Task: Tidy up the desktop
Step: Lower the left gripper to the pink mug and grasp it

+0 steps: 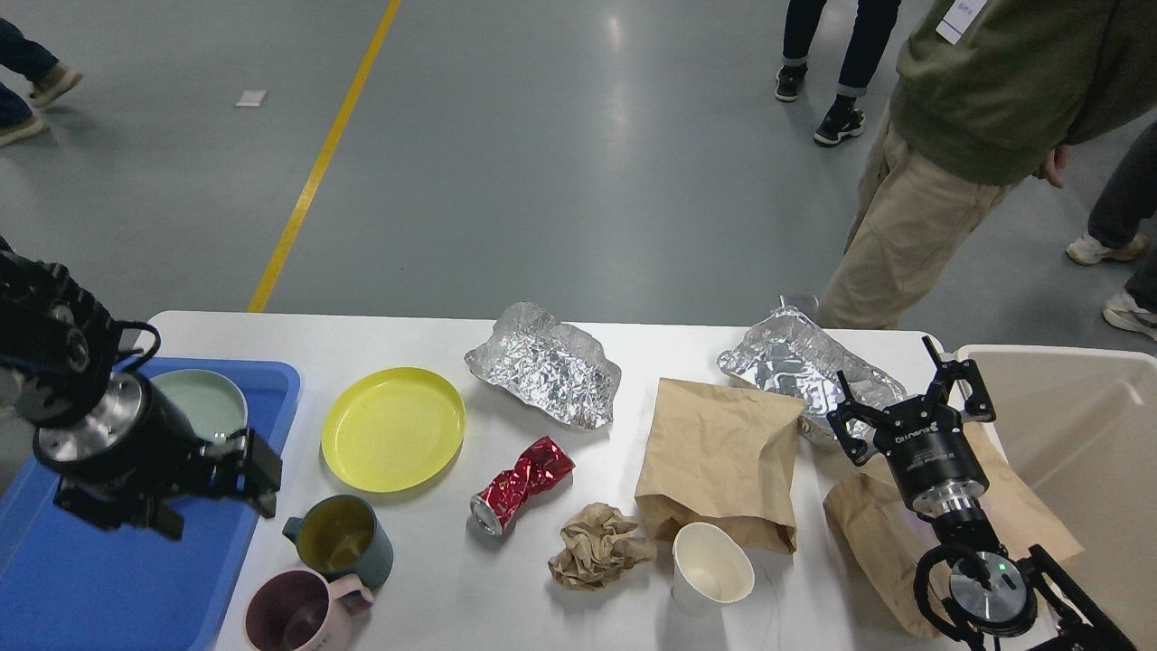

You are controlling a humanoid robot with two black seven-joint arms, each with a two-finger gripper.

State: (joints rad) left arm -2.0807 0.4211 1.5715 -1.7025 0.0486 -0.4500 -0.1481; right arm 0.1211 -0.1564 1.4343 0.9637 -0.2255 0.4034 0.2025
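The white desktop (pixel 542 344) carries a yellow plate (pixel 393 429), two crumpled foil trays (pixel 542 364) (pixel 795 362), a crushed red can (pixel 522 485), a brown paper ball (pixel 597 546), a white paper cup (pixel 711 565), two brown paper bags (pixel 719 461) (pixel 868 524), a dark green mug (pixel 343 537) and a pink mug (pixel 303 615). My left gripper (pixel 217 497) is open and empty, well above the blue tray (pixel 108 579), in front of the pale green plate (pixel 206 400). My right gripper (pixel 908 398) is open and empty above the right bag.
A beige bin (pixel 1085 452) stands at the table's right end. A person in a green top and tan trousers (pixel 913 208) stands right behind the far edge. Other people's legs show farther back on the grey floor.
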